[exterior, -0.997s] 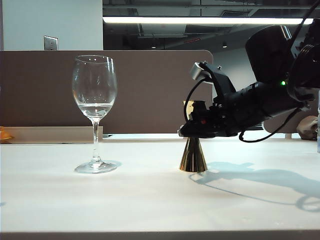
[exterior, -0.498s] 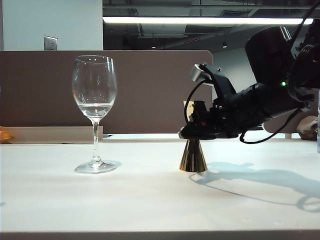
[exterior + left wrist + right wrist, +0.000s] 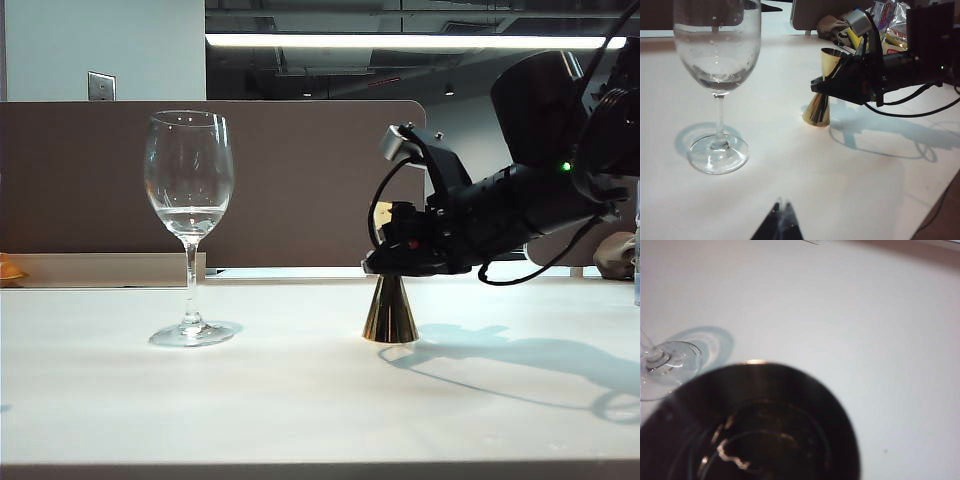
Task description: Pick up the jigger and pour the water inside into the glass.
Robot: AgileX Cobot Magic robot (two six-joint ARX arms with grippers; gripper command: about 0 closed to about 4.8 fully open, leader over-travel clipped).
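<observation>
The right gripper (image 3: pixel 385 265) has just closed on the small gold metal hourglass jigger (image 3: pixel 390 312), shifting it slightly right; lifting seems next.

The left gripper (image 3: pixel 780 226), near the tall clear stemmed glass (image 3: pixel 717 75), shows its fingers together.

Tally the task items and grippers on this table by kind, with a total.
Stemmed glass, holding some clear water: 1
Gold jigger, standing on the table, right gripper around its waist: 1
Grippers: 2, the right gripper at the jigger, the left gripper near the stemmed glass
Total: 4
</observation>
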